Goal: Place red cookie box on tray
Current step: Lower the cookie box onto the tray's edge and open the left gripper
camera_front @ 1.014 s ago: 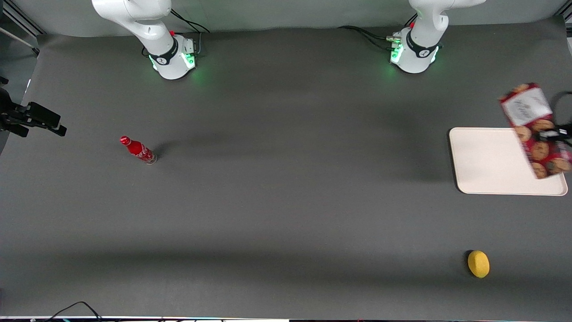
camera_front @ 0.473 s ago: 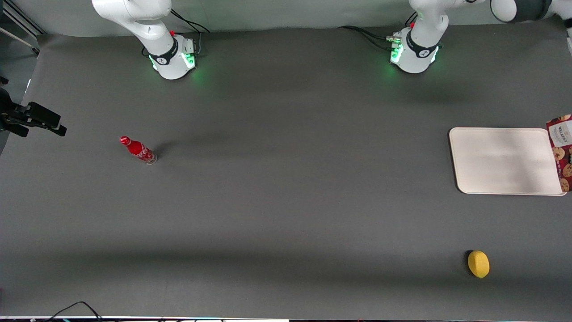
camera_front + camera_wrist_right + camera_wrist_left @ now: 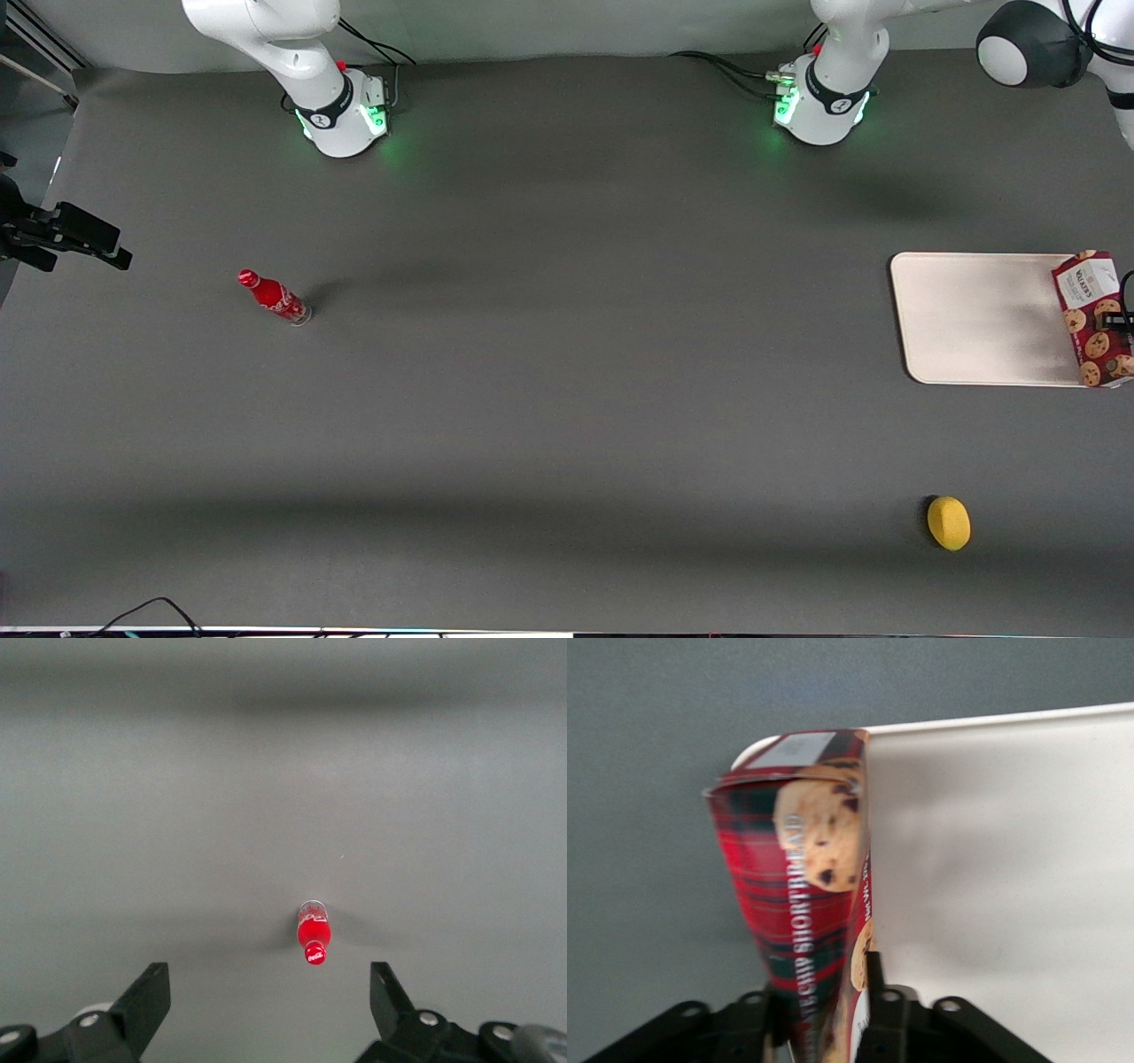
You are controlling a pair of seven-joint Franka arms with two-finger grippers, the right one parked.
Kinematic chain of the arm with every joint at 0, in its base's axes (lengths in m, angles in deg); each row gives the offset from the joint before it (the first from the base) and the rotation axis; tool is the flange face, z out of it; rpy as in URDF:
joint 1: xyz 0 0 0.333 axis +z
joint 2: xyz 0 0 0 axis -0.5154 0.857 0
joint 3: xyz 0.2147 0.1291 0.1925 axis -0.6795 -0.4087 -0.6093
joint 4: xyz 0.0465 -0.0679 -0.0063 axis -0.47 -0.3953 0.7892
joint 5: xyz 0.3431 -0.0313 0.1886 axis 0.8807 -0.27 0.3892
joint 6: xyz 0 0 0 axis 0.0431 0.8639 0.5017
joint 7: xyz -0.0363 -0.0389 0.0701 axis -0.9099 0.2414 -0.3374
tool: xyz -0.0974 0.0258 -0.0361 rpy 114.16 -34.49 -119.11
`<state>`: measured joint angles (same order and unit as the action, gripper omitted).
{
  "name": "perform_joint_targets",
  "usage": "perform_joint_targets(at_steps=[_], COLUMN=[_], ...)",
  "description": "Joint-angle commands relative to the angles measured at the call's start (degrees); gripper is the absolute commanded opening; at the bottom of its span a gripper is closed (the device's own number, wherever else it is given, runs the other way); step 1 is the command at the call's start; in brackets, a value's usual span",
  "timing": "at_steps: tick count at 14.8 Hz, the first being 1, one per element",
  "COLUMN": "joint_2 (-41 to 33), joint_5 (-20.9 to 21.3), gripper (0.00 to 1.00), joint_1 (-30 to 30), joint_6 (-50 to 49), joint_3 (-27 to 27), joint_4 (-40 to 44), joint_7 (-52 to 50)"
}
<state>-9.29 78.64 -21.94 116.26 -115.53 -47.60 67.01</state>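
Note:
The red cookie box [image 3: 1093, 316], a flat dark-red carton with cookie prints and a white label end, stands on edge over the rim of the cream-white tray [image 3: 974, 319] at the working arm's end of the table. My left gripper [image 3: 1123, 321] is shut on the box, mostly cut off by the edge of the front view. In the left wrist view the box [image 3: 806, 895] sits squeezed between my gripper's [image 3: 827, 1010] two fingers, above the tray's [image 3: 1010, 868] edge and corner.
A yellow lemon [image 3: 948, 523] lies nearer the front camera than the tray. A small red bottle [image 3: 273, 297] stands toward the parked arm's end; it also shows in the right wrist view [image 3: 313, 935]. The dark grey mat [image 3: 567, 399] covers the table.
The box, held in my gripper, swung out toward the table's end and then came back lower, now on edge over the tray's outer rim.

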Motion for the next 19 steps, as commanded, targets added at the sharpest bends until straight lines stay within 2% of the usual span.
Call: perform_joint_targets(at_steps=[1, 5, 9, 12, 15, 16, 17, 19], joint_2=[-2.47, -10.80, -18.63, -24.51, -32.95, -35.41, -37.35, -37.55], joint_5=[-1.33, -0.89, -0.62, 1.12, 7.27, 7.63, 7.72, 8.08], gripper=[1.00, 1.00, 1.00, 1.00, 1.00, 1.00, 1.00, 1.00], joint_1=[-1.34, -3.36, -7.23, -7.24, -7.06, -7.06, -7.06, -7.06], joint_6=[-0.59, -11.46, -27.62, -41.96, -45.42, -45.25, -44.20, -44.98], joint_3=[-1.80, -1.72, 0.20, 8.10, 22.50, 25.50, 27.36, 28.34], joint_4=[-0.30, 2.94, 11.37, 16.57, 12.73, 9.84, 7.20, 8.48], joint_7=[1.97, 1.27, -3.19, -15.83, -32.70, -35.44, -36.60, -35.47])
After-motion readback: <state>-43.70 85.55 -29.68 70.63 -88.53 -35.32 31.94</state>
